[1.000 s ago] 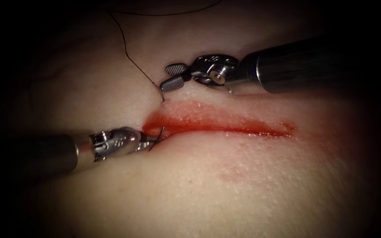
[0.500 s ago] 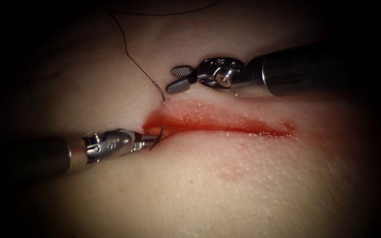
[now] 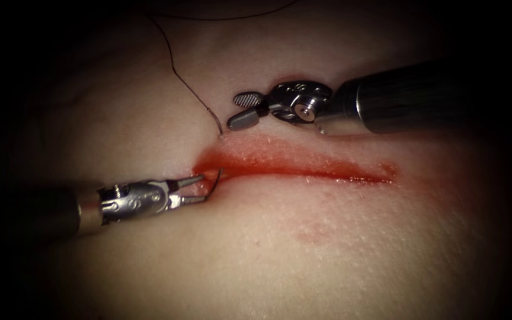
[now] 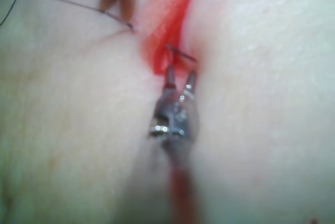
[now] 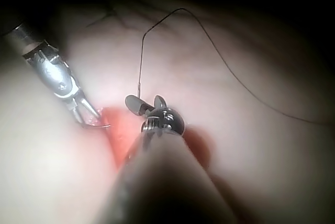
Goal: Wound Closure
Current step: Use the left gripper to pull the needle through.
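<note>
The needle (image 3: 214, 179) sat in the tissue (image 3: 280, 249) at the left end of the cut (image 3: 294, 169), most of its curve buried. A short dark stretch with the tip stood up out of the cut's near lip, just beside the red fluid (image 3: 250, 163) pooled there. On the far lip, the tail end of the needle entered the skin, and the thread (image 3: 188, 86) ran from that spot up and away toward the tissue's far edge.

The left tool (image 3: 200, 188) lay low across the tissue's left side with its jaws parted, one on either side of the exposed tip, grasping nothing. A second before, those jaws had been clamped on that same stretch of needle, and since then they had let go and drawn slightly back. Judging by this, the release looked like a change of hold, since the tool stayed right at the tip rather than leaving. In the left wrist view the same tool (image 4: 179, 81) showed its two prongs spread just short of the needle (image 4: 182, 53).

The right tool (image 3: 244, 109) hovered over the far side of the cut, near where the thread met the skin, with its jaws also spread and empty. It had drifted a little to the right over that second. Its place close to the entry point probably kept it ready without crowding the left tool. The right wrist view showed it (image 5: 145, 102) open beside the thread (image 5: 140, 62).
</note>
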`<state>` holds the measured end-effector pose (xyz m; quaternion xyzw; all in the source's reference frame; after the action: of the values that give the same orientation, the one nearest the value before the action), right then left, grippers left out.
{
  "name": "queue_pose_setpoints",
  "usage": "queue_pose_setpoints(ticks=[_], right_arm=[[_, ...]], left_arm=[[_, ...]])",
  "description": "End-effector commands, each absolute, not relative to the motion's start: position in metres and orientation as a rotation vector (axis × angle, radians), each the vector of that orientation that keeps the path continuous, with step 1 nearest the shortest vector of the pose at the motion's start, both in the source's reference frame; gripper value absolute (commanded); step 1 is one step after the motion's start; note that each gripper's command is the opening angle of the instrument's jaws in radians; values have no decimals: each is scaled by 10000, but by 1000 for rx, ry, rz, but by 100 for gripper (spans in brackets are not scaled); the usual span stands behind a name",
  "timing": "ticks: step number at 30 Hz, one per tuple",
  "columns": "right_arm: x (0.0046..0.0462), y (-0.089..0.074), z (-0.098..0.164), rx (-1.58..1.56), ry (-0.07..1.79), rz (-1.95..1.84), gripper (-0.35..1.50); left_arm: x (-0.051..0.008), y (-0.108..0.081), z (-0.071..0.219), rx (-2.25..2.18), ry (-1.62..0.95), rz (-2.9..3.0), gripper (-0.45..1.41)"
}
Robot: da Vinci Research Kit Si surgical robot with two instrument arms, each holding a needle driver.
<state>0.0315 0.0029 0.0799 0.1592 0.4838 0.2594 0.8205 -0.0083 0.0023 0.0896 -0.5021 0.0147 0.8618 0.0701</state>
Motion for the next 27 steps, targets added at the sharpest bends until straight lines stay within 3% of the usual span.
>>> queue_pose_setpoints(ticks=[1, 27], right_arm=[[320, 27, 805, 340, 1031, 552, 143], [319, 21, 809, 332, 1035, 547, 143]], left_arm=[[-90, 20, 904, -1520, 58, 2586, 13], [-119, 42, 920, -1593, 256, 2561, 0]])
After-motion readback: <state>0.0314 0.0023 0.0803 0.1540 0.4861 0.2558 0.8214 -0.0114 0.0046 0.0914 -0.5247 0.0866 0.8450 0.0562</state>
